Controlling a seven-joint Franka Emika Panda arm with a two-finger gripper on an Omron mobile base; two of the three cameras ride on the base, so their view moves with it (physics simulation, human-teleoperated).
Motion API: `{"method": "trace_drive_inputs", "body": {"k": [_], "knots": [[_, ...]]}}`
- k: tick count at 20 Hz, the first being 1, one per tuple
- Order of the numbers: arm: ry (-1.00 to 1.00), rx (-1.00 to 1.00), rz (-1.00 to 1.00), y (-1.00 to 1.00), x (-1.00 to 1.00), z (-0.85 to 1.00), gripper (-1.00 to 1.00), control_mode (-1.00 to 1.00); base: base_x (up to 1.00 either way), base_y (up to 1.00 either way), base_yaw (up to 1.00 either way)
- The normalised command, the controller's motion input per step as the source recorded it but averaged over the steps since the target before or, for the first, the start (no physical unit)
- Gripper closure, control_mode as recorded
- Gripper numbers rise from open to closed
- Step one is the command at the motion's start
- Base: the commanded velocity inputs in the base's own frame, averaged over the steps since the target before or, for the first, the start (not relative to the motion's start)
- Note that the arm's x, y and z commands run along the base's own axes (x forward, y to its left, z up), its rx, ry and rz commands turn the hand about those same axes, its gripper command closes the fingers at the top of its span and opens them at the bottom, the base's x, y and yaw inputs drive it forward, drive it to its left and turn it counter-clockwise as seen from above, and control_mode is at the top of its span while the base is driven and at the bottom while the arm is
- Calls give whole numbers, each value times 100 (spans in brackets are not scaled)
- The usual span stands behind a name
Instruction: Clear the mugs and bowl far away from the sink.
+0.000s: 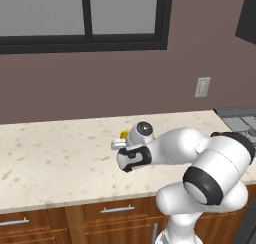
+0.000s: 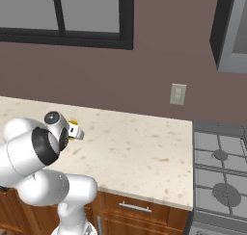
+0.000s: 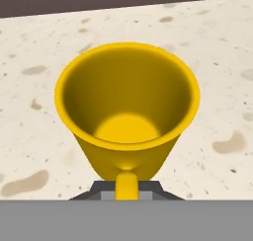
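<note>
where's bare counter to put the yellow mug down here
Bare counter runs from the yellow mug right to the stove, and back to the wall. More lies left of the arm toward the counter's front edge. Crowded just at the pincer.

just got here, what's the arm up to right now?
The arm is reaching low over the speckled counter with the yellow mug right at its gripper. In the hand view the mug is upright and empty, its handle pointing back at the fingers, which look closed around it, though their tips are mostly hidden. Whether the mug rests on the counter or is lifted is unclear. A stove lies off to the right.
</note>
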Motion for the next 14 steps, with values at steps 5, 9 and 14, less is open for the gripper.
{"method": "trace_drive_inputs", "body": {"k": [5,9,14], "knots": [[0,1,0,0,2,-18,100,-100,0,0,0],[0,0,0,6,5,-21,-100,-100,0,0,0],[0,0,0,0,4,-2,-100,-100,0,0,0]]}}
